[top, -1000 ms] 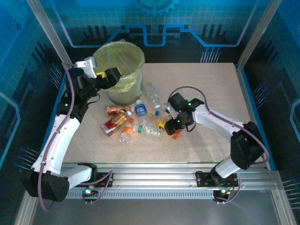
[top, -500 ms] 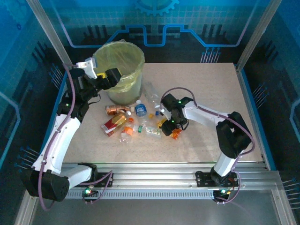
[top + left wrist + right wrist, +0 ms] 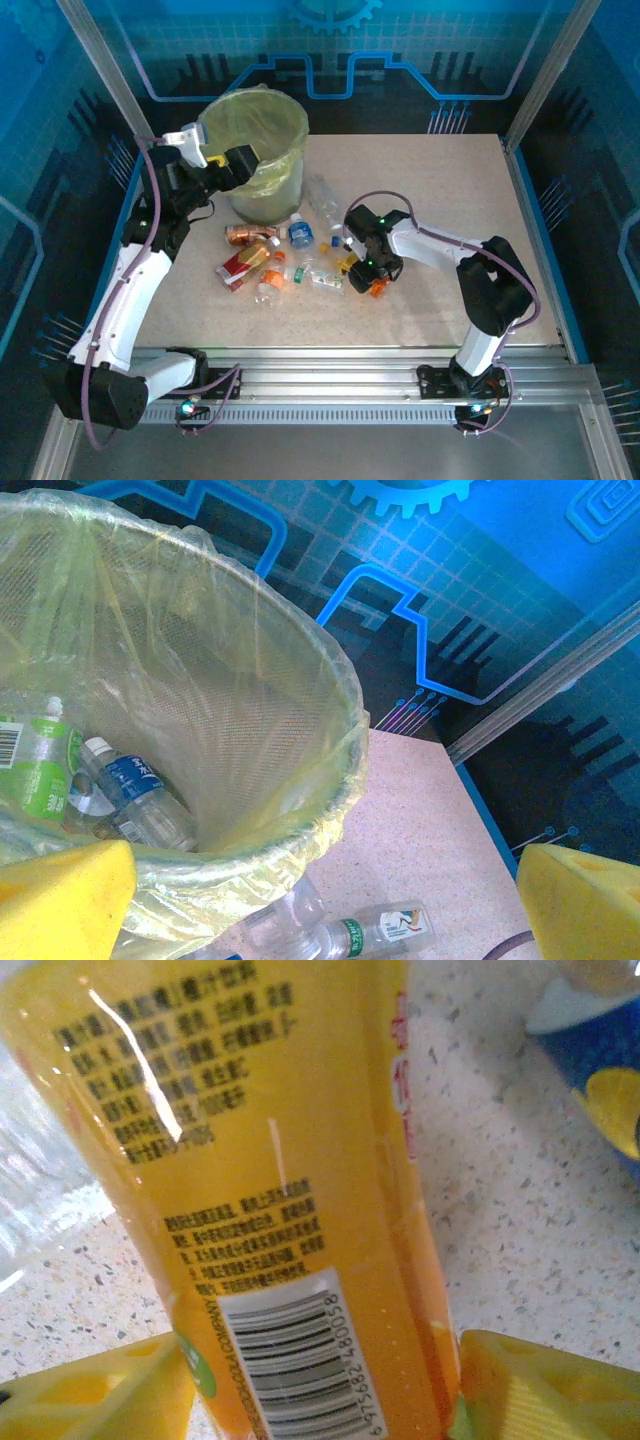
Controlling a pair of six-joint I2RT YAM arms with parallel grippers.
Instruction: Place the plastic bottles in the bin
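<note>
The bin [image 3: 292, 125], lined with a yellow-green bag, stands at the back left. My left gripper [image 3: 218, 152] hangs open over its near rim [image 3: 340, 742], its yellow pads [image 3: 60, 900] wide apart and empty. Inside lie a green-labelled bottle [image 3: 35, 765] and a blue-labelled bottle [image 3: 135, 785]. Several plastic bottles [image 3: 268, 262] lie scattered on the table in front of the bin. My right gripper [image 3: 352, 263] is down among them, its pads [image 3: 540, 1385] still part open on both sides of an orange-labelled bottle [image 3: 300, 1210] that lies on the table.
A clear bottle [image 3: 385, 930] with a green band lies just right of the bin's foot. A blue-labelled bottle [image 3: 595, 1060] sits close beside the orange one. The speckled tabletop [image 3: 450, 190] stretches bare to the right, bounded by the frame posts.
My right arm has lowered into the bottle pile, and its jaws have narrowed around the orange-labelled bottle. The left arm has stayed still over the bin.
</note>
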